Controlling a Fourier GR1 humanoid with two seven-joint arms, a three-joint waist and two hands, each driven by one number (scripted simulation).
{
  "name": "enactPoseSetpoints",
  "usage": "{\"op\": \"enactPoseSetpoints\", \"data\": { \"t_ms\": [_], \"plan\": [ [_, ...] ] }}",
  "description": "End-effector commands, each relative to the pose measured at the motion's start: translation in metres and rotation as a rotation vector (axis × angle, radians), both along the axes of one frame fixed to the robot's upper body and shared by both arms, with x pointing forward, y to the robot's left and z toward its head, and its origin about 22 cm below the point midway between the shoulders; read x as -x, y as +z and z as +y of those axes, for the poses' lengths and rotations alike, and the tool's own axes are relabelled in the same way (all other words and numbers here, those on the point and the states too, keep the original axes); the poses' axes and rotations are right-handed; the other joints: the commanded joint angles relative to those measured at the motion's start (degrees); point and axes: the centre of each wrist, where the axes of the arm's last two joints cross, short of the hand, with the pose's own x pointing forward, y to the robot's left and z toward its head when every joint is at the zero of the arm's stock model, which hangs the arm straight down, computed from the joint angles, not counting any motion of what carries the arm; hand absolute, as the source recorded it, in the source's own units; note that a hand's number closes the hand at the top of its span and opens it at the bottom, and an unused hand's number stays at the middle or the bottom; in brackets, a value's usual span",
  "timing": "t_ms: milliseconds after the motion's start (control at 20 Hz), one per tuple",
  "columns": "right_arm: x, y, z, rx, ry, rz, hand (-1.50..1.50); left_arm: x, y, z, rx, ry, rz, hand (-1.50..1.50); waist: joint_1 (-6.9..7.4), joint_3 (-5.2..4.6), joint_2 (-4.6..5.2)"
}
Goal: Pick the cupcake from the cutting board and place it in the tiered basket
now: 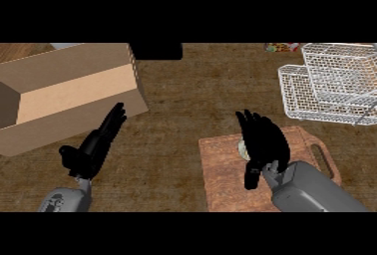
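A brown wooden cutting board [225, 174] with a handle slot lies at the lower right of the counter. The cupcake [242, 148] shows only as a pale sliver on the board, mostly hidden under my right hand [264, 142]. That hand hovers over it with fingers straight and pointing away, open. My left hand [94, 147] rests open at the lower left, fingers up, clear of the board. The white wire tiered basket [327, 87] stands at the upper right, beyond the board.
A large open cardboard box [66, 94] fills the upper left, close to my left hand's fingertips. A black object [156, 51] sits at the top centre. Something colourful [282, 47] lies at the top edge beside the basket.
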Motion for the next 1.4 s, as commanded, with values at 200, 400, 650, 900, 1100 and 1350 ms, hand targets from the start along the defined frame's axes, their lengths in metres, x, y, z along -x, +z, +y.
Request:
{"op": "enactPoseSetpoints", "data": {
  "t_ms": [200,400,650,900,1100,1350],
  "plan": [
    [-0.009,-0.029,-0.017,0.047,-0.092,0.046,-1.50,-0.003,0.007,-0.012,0.022,0.000,0.012,0.00,0.12,0.01,0.03],
    [-0.019,-0.033,-0.028,0.031,-0.099,0.055,-1.50,0.000,-0.003,-0.010,0.005,-0.004,0.002,0.00,0.11,0.01,0.03],
    [-0.009,-0.045,-0.006,0.014,-0.088,0.059,-1.50,-0.005,0.014,0.001,-0.005,0.004,-0.004,0.00,0.15,0.01,0.02],
    [-0.003,-0.061,-0.020,-0.010,-0.073,0.060,-1.50,0.004,-0.013,-0.014,0.002,0.000,0.029,0.00,-0.03,0.01,0.01],
    [-0.003,-0.063,-0.018,-0.121,0.019,-0.063,1.50,0.000,-0.011,-0.002,0.007,0.003,-0.004,0.00,0.00,0.01,0.05],
    [-0.018,-0.077,-0.010,-0.118,0.042,-0.096,1.50,0.005,-0.017,-0.019,0.001,-0.012,0.011,0.00,0.12,0.01,0.06]
  ]
}}
